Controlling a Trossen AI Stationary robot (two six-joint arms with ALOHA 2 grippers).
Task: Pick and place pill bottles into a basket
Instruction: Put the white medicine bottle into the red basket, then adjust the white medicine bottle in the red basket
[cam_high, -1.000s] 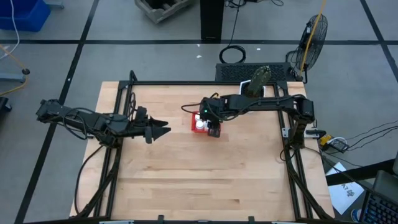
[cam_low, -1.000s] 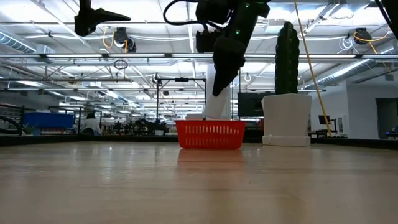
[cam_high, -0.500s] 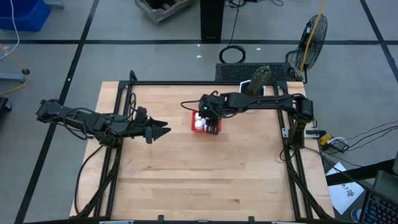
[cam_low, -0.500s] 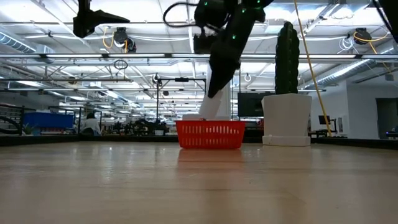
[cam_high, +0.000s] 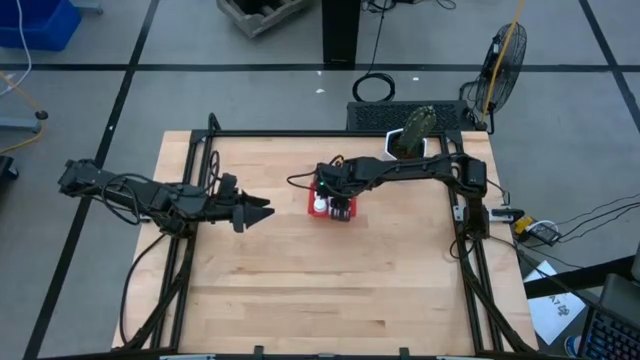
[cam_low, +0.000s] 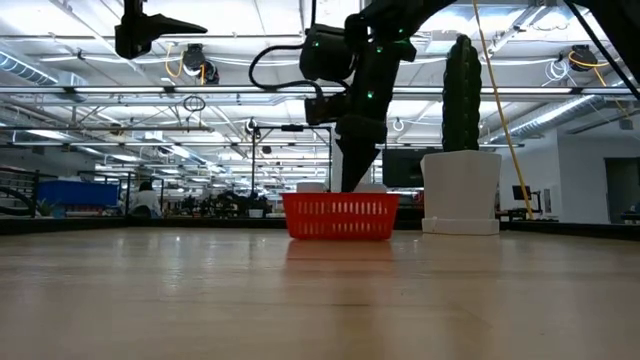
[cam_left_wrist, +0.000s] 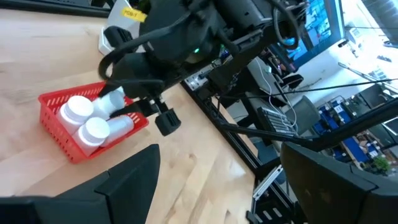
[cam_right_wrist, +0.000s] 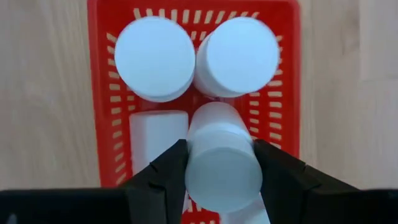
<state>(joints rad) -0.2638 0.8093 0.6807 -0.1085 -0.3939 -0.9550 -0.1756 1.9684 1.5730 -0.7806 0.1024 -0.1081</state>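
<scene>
right gripper (cam_right_wrist: 221, 163) fingers pinched smooth white cylindrical pill bottle (cam_right_wrist: 222, 157) over red mesh plastic basket (cam_right_wrist: 288, 74) | left gripper (cam_high: 262, 209) fingers spread above wooden worktop (cam_high: 300, 280) | no legible labels

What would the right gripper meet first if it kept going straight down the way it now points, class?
The right gripper, shut on a pill bottle, points down into the red basket. Going straight on, the held bottle would probably reach the basket floor first, beside two upright bottles; the depth left is unclear.

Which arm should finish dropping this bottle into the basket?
The right. Its gripper is shut on a pill bottle directly above the red basket. The left gripper hangs open and empty, well off to the basket's side.
</scene>
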